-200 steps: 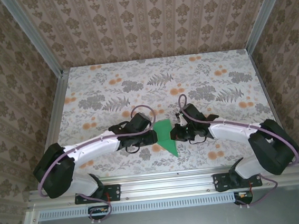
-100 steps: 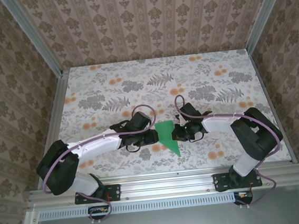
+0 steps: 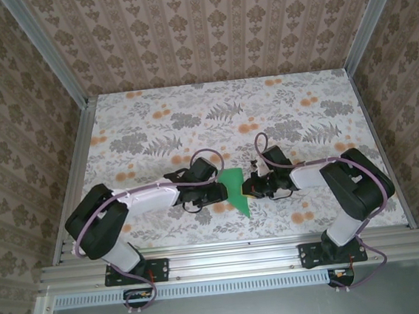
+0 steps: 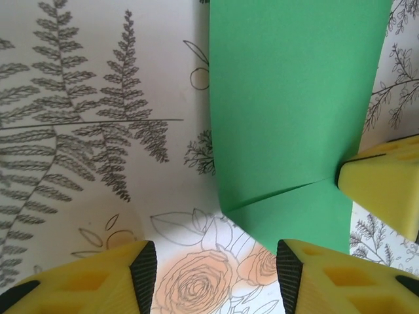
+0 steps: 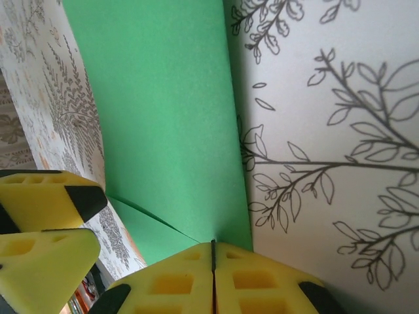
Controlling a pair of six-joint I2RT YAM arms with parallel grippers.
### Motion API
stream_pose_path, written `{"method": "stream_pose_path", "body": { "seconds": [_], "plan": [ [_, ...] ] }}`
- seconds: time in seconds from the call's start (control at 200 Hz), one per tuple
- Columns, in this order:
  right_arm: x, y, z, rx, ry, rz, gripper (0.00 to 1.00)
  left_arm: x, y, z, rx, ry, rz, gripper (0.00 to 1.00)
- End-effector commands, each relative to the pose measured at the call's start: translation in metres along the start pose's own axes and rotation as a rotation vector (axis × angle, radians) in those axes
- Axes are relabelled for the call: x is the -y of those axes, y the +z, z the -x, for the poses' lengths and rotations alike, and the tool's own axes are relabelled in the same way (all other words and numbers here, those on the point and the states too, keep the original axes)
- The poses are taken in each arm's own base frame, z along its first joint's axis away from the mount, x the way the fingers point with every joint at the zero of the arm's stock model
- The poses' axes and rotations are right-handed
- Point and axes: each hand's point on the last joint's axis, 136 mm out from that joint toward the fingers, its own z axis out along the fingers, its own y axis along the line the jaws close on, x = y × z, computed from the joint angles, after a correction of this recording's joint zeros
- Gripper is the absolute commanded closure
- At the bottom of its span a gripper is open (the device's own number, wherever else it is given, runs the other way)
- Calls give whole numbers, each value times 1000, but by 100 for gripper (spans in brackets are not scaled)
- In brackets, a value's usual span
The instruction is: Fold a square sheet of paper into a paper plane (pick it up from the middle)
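Green fold under way: the square sheet of paper (image 3: 234, 187), already creased into a narrower shape tapering toward the near edge, is lying on the floral worktop (image 3: 154, 125) midway between the two arms. The right claw (image 5: 213, 252) is pressing its yellow fingers fully together at the sheet's right edge. It appears to be pinching the paper just where a diagonal crease is running across it. The left claw (image 4: 216, 265) is standing about half open just beside the sheet's left edge. Bare worktop is showing between its fingers and it is holding nothing, though the paper's lower corner is lying close to one finger. Part of the sheet is curling up off the surface near the crease. By the look of it, a fold is being set, with the right claw anchoring one side. The next move is likely calling for the left claw to close on the free edge and carry it over squarely, since thin paper is apt to slip or buckle under an uneven pull.
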Motion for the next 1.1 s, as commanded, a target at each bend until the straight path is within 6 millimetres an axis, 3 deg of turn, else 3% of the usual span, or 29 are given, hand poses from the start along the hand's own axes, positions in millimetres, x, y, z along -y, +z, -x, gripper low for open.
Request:
{"method": "stream_pose_path", "body": {
  "seconds": [0.0,0.26,0.63,0.925,1.095],
  "plan": [
    [30,9,-9,-8,63,-75,91,16,4,10,16,-44,-60,46],
    [35,8,-10,-10,72,-72,91,21,12,14,27,-61,-84,49],
    [38,7,-11,-12,74,-68,90,43,14,23,49,-60,-179,63],
    [33,8,-10,-24,57,-46,87,51,14,29,64,-42,-220,64],
    [28,6,-8,-30,36,-39,85,54,16,32,64,-33,-234,76]
  ]
}}
